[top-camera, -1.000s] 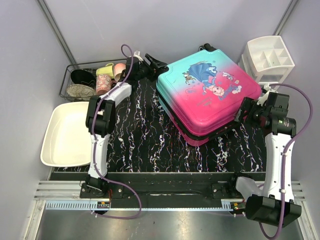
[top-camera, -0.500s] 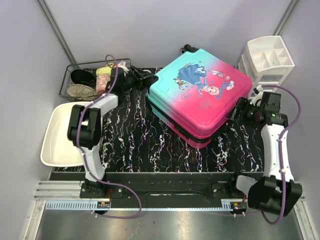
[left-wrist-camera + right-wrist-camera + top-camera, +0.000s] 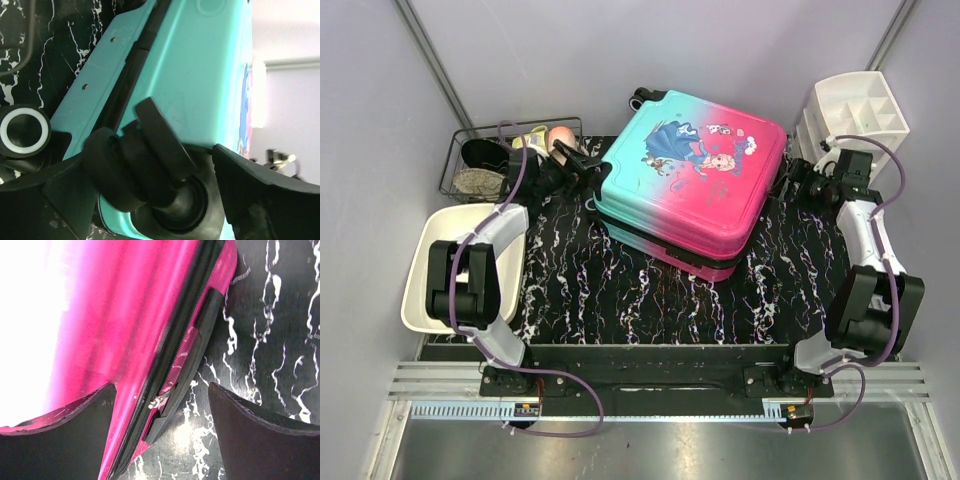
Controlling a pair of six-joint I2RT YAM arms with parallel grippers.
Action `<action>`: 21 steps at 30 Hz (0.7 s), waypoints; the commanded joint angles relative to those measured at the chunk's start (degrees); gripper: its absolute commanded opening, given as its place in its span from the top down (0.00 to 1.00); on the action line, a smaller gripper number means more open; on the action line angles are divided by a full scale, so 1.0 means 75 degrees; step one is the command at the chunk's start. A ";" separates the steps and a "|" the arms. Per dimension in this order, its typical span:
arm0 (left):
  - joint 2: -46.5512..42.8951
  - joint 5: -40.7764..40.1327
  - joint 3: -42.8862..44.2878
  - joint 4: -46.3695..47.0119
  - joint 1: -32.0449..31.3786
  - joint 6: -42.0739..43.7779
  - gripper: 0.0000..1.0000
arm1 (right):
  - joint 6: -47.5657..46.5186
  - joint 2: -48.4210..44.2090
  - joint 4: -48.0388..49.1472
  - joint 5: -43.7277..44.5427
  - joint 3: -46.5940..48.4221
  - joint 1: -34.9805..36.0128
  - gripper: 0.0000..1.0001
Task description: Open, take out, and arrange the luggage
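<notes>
The closed teal-to-pink hard-shell suitcase (image 3: 695, 185) lies flat toward 12 o'clock on the black marbled table (image 3: 620, 290). At its 3 o'clock edge the right gripper (image 3: 162, 390) is spread wide, with the metal zip pull (image 3: 159, 401) between its fingers. The left gripper (image 3: 155, 150) stands around a black wheel (image 3: 152, 167); whether it squeezes the wheel, I cannot tell.

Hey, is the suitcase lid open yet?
No, the luggage lies flat with its two shell halves closed together, printed side up.
</notes>
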 commanded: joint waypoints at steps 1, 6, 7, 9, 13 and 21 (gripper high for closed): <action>-0.0575 0.1143 0.1101 -0.1655 -0.0217 0.2469 0.01 | -0.1116 -0.0870 0.0790 -0.1795 0.0453 -0.0393 0.13; -0.0762 0.2666 0.2298 -0.4283 0.0098 0.5727 0.01 | -0.3882 -0.1586 -0.0415 -0.3778 -0.0168 -0.1592 0.21; -0.0891 0.2738 0.2321 -0.4634 0.0181 0.5986 0.01 | -0.4758 -0.1609 -0.0639 -0.4059 -0.0390 -0.1709 0.23; -0.1311 0.2843 0.2240 -0.4743 0.0392 0.6654 0.01 | -0.5501 -0.1621 -0.0664 -0.4481 -0.0695 -0.2026 0.25; -0.1946 0.3090 0.2134 -0.4976 0.0487 0.8002 0.01 | -0.7829 -0.1259 -0.0629 -0.5428 -0.1339 -0.2050 0.27; -0.1970 0.3232 0.2486 -0.5703 0.0475 0.8625 0.01 | -1.0704 0.0393 -0.0735 -0.6066 -0.1271 -0.1816 0.34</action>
